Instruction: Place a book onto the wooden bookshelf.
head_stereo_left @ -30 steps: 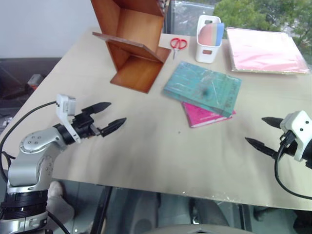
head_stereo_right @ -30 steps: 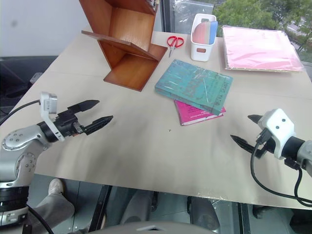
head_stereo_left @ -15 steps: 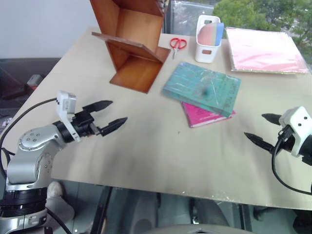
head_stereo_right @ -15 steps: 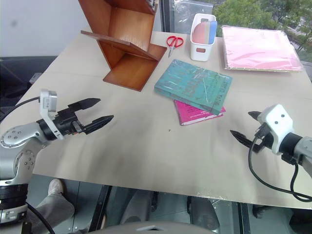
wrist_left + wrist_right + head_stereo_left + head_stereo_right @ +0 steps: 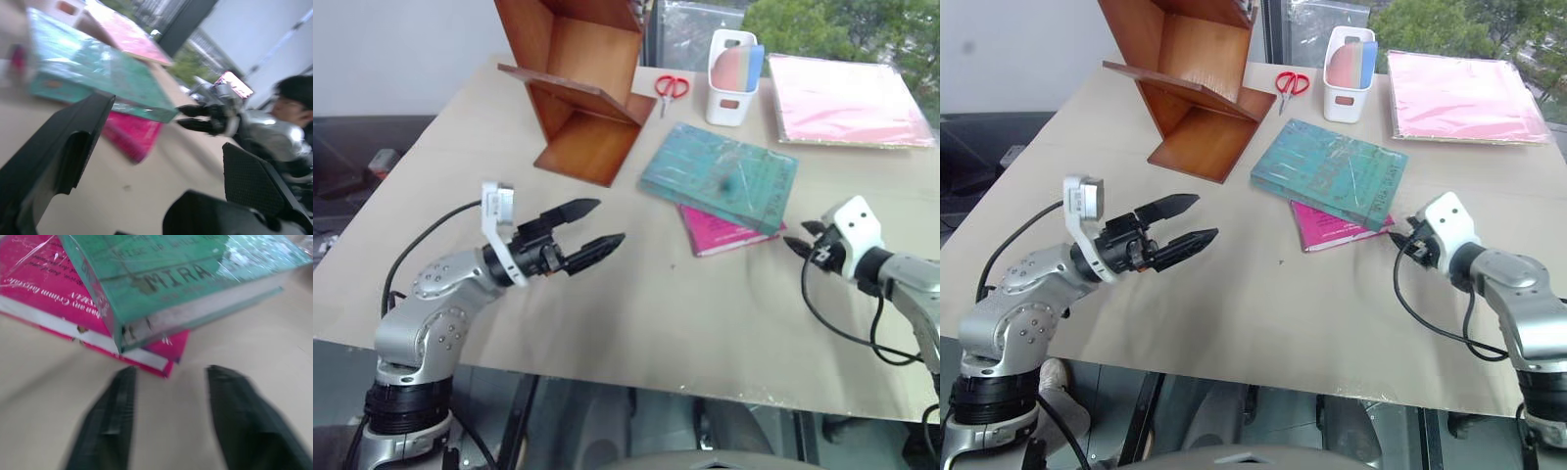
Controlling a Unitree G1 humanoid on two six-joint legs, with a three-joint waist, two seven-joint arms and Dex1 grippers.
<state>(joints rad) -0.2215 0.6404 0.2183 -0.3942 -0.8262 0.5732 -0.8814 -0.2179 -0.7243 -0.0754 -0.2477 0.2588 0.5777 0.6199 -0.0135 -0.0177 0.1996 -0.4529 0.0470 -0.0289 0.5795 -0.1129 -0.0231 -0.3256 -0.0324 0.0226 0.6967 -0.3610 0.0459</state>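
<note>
Landmark: the book (image 5: 720,176). It lies flat on the worktop (image 5: 636,323), overlapping a magenta book (image 5: 724,233) that projects from under its near edge. Bare worktop extends on the near side of the book across to the left tool (image 5: 590,224), whose fingers stand apart. The right tool (image 5: 800,240) sits just off the book's near right corner, fingers apart with a narrow gap. Beyond the book stand a white holder (image 5: 732,78) and scissors (image 5: 671,88); the wooden bookshelf (image 5: 576,88) stands to its far left, a pink folder (image 5: 847,101) to its far right.
</note>
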